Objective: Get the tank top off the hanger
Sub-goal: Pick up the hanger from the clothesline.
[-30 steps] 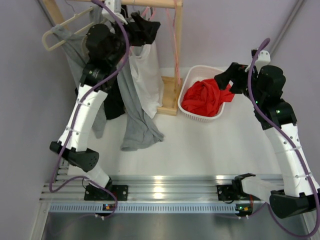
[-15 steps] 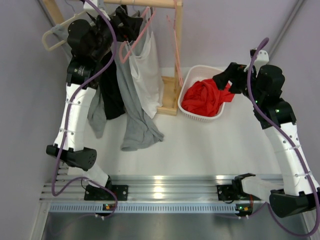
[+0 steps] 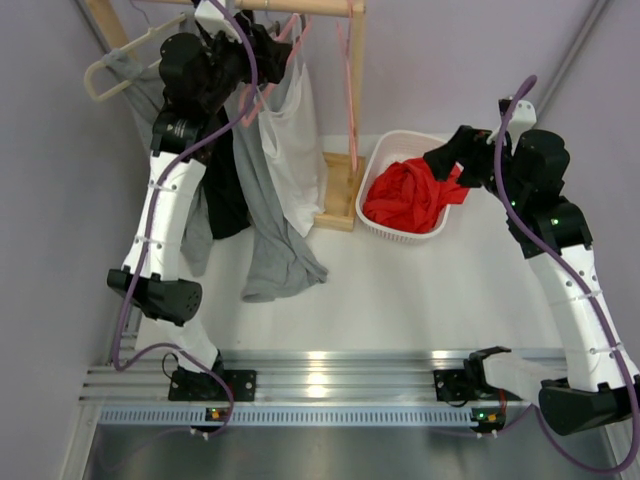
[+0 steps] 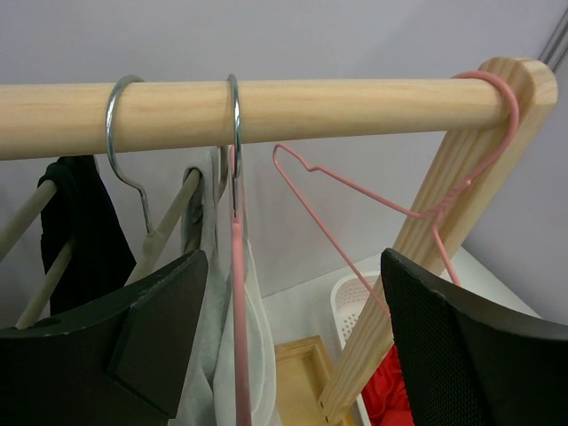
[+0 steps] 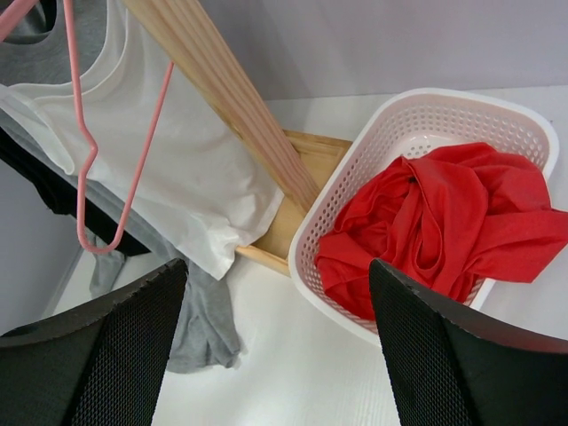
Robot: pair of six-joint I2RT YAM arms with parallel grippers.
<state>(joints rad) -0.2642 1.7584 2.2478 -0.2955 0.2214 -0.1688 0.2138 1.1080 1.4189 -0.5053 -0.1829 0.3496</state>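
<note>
A white tank top [image 3: 295,140] hangs on a pink hanger [image 3: 262,95] from the wooden rail [image 3: 300,8]. My left gripper [image 3: 275,45] is open and empty just below the rail. In the left wrist view the hanger's shaft [image 4: 238,293] and the white fabric [image 4: 257,355] lie between my open fingers [image 4: 293,328], nearer the left one, untouched. My right gripper [image 3: 455,160] is open and empty, held over the right edge of the basket. In the right wrist view [image 5: 280,337] it faces the basket.
A grey garment [image 3: 275,250] and a black one [image 3: 225,200] hang beside the tank top, on wooden hangers. An empty pink hanger [image 4: 355,191] hangs at the rail's right end. A white basket [image 3: 400,140] holds a red garment [image 3: 410,195]. The rack's wooden base [image 3: 340,190] stands beside it.
My left arm swung left, then came back right, bringing the gripper under the rail around the pink hanger. The hanger and tank top shifted a little. The right arm has not moved.
</note>
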